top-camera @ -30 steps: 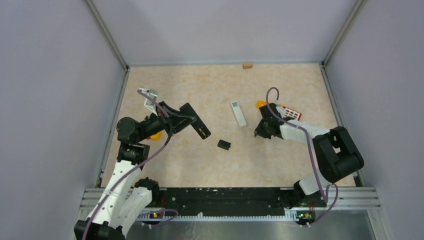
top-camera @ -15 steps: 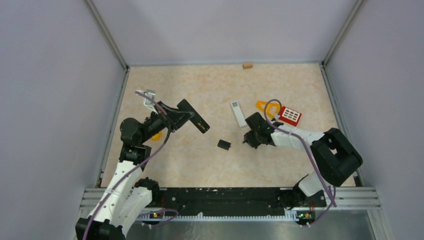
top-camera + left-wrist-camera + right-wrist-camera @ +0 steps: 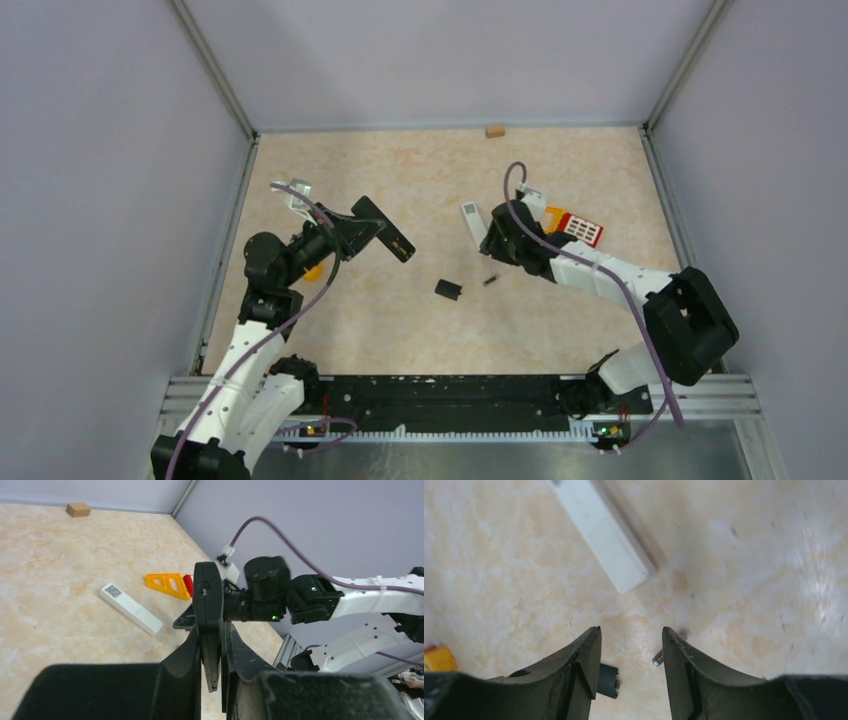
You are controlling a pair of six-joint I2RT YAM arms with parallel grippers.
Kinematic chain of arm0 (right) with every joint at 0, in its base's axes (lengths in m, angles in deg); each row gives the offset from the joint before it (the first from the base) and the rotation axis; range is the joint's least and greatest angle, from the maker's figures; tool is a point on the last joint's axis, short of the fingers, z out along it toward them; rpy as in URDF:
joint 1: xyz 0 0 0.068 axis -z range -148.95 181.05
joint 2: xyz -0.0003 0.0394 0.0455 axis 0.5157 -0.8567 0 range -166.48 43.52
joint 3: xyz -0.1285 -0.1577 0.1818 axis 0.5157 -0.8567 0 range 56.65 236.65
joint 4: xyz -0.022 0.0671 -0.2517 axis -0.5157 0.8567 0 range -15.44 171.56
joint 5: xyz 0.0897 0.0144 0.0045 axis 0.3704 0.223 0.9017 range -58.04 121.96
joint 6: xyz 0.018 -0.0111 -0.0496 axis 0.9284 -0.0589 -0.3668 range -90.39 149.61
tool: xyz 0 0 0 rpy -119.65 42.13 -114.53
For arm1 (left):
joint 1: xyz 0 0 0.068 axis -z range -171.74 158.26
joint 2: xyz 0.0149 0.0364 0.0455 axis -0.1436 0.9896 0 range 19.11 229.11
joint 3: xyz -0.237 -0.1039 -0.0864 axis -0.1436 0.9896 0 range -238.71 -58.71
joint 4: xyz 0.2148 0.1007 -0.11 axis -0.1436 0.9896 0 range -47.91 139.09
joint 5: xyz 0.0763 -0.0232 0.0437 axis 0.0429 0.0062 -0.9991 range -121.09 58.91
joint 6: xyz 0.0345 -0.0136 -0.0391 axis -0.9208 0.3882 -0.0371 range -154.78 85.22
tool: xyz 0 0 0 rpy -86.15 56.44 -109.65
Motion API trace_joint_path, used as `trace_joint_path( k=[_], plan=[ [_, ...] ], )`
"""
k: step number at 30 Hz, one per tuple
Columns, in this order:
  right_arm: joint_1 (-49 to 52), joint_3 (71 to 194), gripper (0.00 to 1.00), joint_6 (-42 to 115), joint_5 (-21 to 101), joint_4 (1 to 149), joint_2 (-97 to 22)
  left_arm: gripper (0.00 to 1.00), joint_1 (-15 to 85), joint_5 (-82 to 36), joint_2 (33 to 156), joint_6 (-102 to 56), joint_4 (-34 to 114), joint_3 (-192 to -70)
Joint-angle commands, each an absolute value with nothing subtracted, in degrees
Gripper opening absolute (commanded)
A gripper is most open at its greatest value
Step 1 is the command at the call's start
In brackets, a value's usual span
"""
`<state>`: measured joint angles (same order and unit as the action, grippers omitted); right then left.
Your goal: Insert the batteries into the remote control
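Remote control (image 3: pixel 392 238), the black one, is held clamped in the left gripper (image 3: pixel 353 233), well left of the white remote (image 3: pixel 474 224). A black cover piece (image 3: pixel 448 290) and one battery (image 3: pixel 490 281) are seen lying just on the near side of that white remote, where the right gripper (image 3: pixel 497 240) is poised, jaws apart and empty. The battery could be sent rolling if clipped by a closing finger.

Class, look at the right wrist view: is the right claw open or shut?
Open. The right claw stands with jaws apart, gripping nothing; a battery lies loose on the table below.
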<state>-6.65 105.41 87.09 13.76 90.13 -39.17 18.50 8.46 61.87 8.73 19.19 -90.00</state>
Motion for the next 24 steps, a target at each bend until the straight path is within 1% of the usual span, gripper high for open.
trace_joint_path(
  k=[1,4,6,8,10,13,16,19,24],
  plan=[
    [-6.4,110.3,0.43,39.5,22.7,83.8,-38.8,0.0,18.5,3.8,62.2,5.8,24.1,-92.9],
    [-6.4,112.3,0.39,19.8,34.1,92.6,-42.1,0.0,18.4,2.1,63.0,5.4,27.2,-94.1],
    [-6.4,113.7,0.38,12.3,35.9,98.0,-44.1,0.0,18.2,1.6,64.1,5.5,29.0,-94.7],
    [-6.4,113.4,0.38,7.1,34.9,100.1,-44.8,0.0,18.0,1.4,65.3,5.9,30.5,-95.4],
    [-6.4,112.5,0.38,4.1,34.4,100.7,-44.7,0.0,17.8,1.8,66.3,6.4,31.4,-95.7],
    [-6.4,112.1,0.38,0.6,36.8,102.4,-44.5,0.0,17.4,2.3,67.5,6.7,32.4,-96.1],
    [-6.4,111.4,0.39,-0.8,39.8,100.4,-44.8,0.0,17.2,2.8,68.2,6.8,32.1,-96.0],
    [-6.5,111.3,0.4,-0.9,39.0,97.4,-46.1,0.0,16.9,4.7,69.2,7.5,29.7,-95.6],
    [-6.7,111.9,0.4,-3.3,37.3,99.5,-49.0,0.0,16.5,6.9,70.8,7.5,29.3,-96.4]
  ],
)
